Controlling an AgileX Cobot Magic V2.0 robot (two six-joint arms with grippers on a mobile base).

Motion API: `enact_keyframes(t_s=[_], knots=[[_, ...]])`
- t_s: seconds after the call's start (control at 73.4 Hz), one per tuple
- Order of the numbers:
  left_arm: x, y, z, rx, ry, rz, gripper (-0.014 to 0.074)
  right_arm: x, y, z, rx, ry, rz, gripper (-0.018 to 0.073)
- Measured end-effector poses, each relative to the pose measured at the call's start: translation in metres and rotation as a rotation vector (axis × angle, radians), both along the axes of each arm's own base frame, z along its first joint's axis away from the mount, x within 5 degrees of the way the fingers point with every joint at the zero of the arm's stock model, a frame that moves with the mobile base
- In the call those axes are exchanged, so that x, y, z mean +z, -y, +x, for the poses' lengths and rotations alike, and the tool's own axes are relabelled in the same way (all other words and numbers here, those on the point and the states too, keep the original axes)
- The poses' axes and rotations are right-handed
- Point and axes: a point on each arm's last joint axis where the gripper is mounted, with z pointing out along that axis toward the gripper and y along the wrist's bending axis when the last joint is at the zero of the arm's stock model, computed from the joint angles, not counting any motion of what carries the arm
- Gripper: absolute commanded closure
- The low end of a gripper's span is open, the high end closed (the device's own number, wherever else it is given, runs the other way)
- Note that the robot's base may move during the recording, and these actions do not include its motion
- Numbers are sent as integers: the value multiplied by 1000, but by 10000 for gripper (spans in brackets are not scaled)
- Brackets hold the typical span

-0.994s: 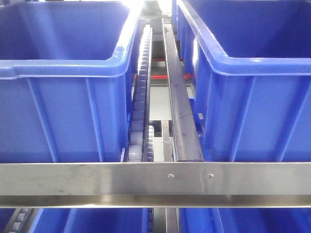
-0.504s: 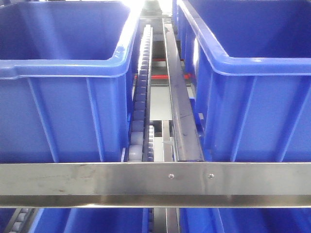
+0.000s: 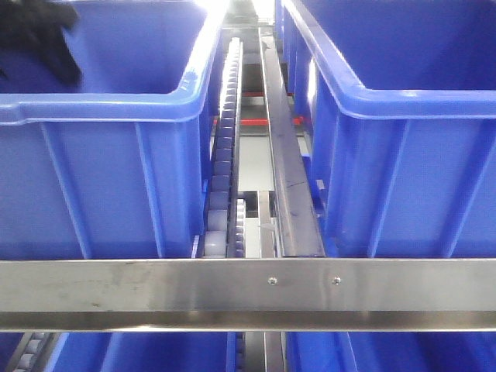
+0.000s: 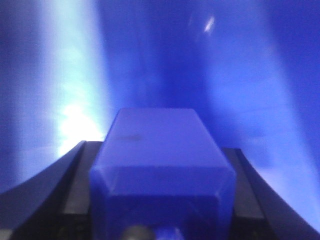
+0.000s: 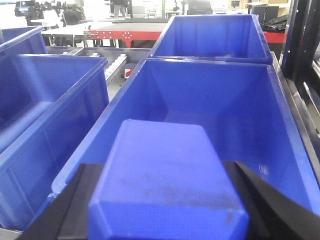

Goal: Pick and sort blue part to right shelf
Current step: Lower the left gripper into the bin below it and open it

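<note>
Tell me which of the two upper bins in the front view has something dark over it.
The left bin: a blurred black shape sits at its back left corner. The right bin shows only bare blue walls.

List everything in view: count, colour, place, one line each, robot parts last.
large bins: two on the upper level, blue, left and right; more partly seen below.
roller track: one, pale, between the bins.
front rail: one, steel grey, across the front, with two screws.
blue parts: two, blue, one in each gripper.
left gripper: one, black, shut on a part, at the left bin.
right gripper: one, black, shut on a part, above a bin.
</note>
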Motion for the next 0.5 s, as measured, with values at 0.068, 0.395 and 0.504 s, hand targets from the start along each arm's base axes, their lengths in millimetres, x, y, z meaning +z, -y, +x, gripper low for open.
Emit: enact_keyframes(t_s=[0.068, 0.395, 0.504], knots=[[-15, 2, 9, 1, -30, 4, 389, 0, 0, 0, 0, 0, 0, 330], [-61, 5, 28, 6, -98, 19, 388, 0, 0, 0, 0, 0, 0, 330], [-66, 5, 29, 6, -111, 22, 371, 0, 0, 0, 0, 0, 0, 330]])
